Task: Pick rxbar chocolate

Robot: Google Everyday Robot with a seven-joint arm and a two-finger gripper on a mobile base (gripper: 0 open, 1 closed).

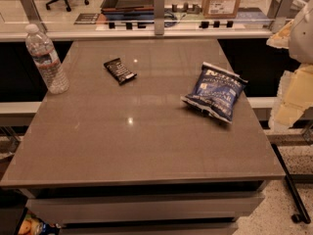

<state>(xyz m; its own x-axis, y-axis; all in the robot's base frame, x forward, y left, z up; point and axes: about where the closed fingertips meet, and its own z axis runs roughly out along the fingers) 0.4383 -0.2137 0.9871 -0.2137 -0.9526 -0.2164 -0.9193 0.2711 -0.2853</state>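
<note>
The rxbar chocolate (120, 70), a small flat bar in a black wrapper with pale lettering, lies on the brown table (137, 141), left of centre towards the back. My gripper (289, 102) is part of the pale arm at the right edge of the view. It hangs beyond the table's right side, far from the bar, and nothing shows in it.
A blue crinkly chip bag (215, 91) lies on the right side of the table. A clear water bottle (47, 58) stands upright at the back left corner. A glass partition with a metal post (159, 11) runs behind the table. The floor (293, 180) shows at the right.
</note>
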